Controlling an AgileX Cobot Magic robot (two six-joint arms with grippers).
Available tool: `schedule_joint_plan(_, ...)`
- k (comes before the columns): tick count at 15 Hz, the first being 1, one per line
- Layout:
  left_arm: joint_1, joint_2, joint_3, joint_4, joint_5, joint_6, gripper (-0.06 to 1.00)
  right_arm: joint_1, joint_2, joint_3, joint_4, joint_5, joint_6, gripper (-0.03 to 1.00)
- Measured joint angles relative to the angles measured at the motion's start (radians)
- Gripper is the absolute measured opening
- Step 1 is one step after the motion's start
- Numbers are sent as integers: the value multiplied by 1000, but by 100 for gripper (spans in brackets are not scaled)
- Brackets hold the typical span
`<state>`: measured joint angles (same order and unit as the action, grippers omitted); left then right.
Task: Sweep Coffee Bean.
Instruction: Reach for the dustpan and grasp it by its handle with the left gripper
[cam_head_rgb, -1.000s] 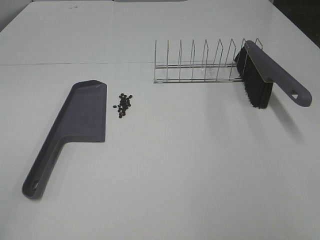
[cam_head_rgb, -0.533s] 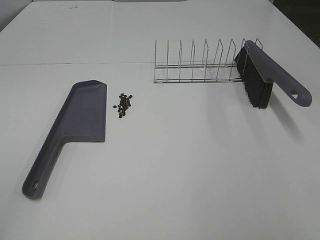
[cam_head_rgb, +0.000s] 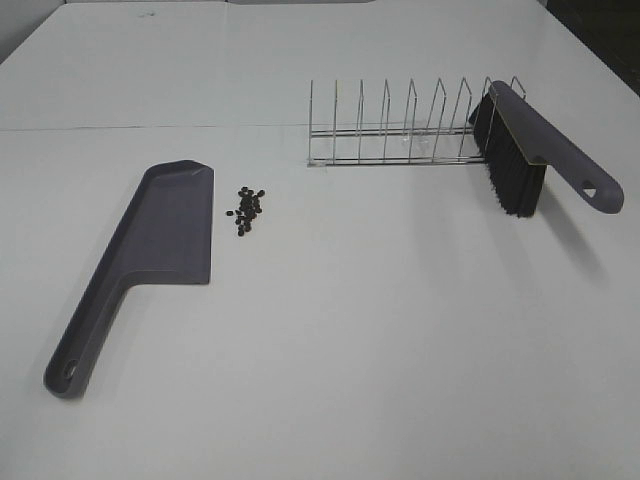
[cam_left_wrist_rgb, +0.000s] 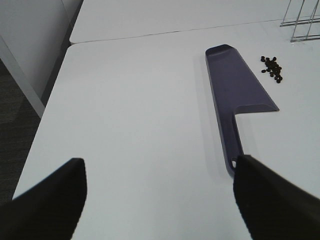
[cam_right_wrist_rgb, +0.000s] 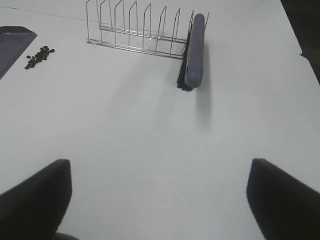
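Left claw (cam_left_wrist_rgb: 160, 200) and right claw (cam_right_wrist_rgb: 160, 200) gape wide, empty. Best grab the brush (cam_head_rgb: 550, 148) by its handle, not bristles.

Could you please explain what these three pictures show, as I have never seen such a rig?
This is a two-armed robot at a white table. One picture comes from a camera mounted high; the other two from cameras on each wrist, where the dark shapes are the open left gripper and right gripper. On the table lie a grey dustpan, a small pile of coffee beans beside it, and a brush propped at one end of a wire rack. Nothing is held.
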<state>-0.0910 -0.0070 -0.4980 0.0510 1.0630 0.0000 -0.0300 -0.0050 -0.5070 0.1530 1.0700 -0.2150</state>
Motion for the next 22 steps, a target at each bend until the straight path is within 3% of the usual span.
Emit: schedule_joint_plan(22, 0, 0, 0, 0, 0, 0, 74, 0, 0, 0, 0, 0, 0, 80)
